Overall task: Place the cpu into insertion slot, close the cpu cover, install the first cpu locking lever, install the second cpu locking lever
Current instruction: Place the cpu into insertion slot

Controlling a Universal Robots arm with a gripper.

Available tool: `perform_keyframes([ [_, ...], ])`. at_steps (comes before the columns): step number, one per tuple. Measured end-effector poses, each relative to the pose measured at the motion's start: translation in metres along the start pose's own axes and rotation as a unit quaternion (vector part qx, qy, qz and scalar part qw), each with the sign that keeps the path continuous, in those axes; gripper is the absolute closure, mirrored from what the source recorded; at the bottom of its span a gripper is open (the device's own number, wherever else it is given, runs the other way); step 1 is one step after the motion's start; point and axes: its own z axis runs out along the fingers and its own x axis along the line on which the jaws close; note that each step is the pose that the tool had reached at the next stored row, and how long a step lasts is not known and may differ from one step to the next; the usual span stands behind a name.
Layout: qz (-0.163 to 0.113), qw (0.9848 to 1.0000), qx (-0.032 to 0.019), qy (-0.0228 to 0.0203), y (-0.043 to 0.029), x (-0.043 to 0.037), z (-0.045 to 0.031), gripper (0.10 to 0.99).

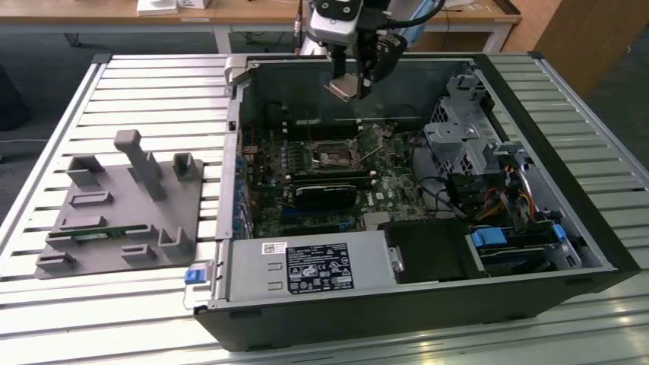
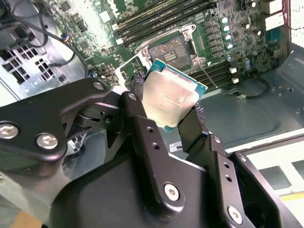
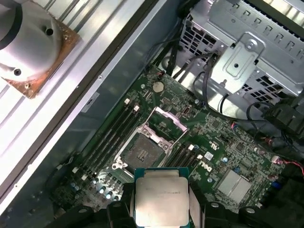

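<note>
My gripper (image 1: pixel 351 82) hangs above the open computer case, shut on the cpu (image 1: pixel 342 88), a small square chip with a pale metal face. In both wrist views the black fingers (image 2: pixel 137 109) clamp the cpu (image 2: pixel 171 95) (image 3: pixel 160 199) by two opposite edges, and it is tilted. The insertion slot (image 1: pixel 332 157) (image 2: pixel 172 51) (image 3: pixel 142 152) lies on the green motherboard well below the chip, its dark centre bare. The cpu cover (image 3: pixel 167 119) stands raised at one edge of the slot.
Long black memory slots (image 3: pixel 111 135) flank the socket. A black card (image 1: pixel 324 194) lies near it, with a metal drive cage (image 1: pixel 466 144) on the exterior view's right and a power supply (image 1: pixel 304 266) at the front. A grey fixture block (image 1: pixel 112 205) rests on the slatted table (image 1: pixel 152 76).
</note>
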Motion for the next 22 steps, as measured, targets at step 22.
perform_keyframes([
  [22,0.153,0.9882,-0.003,-0.0136,-0.0006,0.0002,0.0029,0.545],
])
